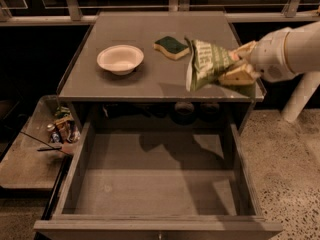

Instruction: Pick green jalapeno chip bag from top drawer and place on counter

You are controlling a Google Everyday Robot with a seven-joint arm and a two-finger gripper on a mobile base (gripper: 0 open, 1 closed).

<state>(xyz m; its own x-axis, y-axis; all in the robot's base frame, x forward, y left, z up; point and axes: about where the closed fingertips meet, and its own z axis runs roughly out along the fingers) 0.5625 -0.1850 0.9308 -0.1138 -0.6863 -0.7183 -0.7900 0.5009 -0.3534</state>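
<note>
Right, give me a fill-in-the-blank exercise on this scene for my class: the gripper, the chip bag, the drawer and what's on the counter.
1. The gripper, over the right front edge of the counter, is shut on a ____ chip bag.
2. The drawer below the counter stands ____.
3. The bowl and the sponge both rest on the ____.

Missing words: green; open; counter.
</note>
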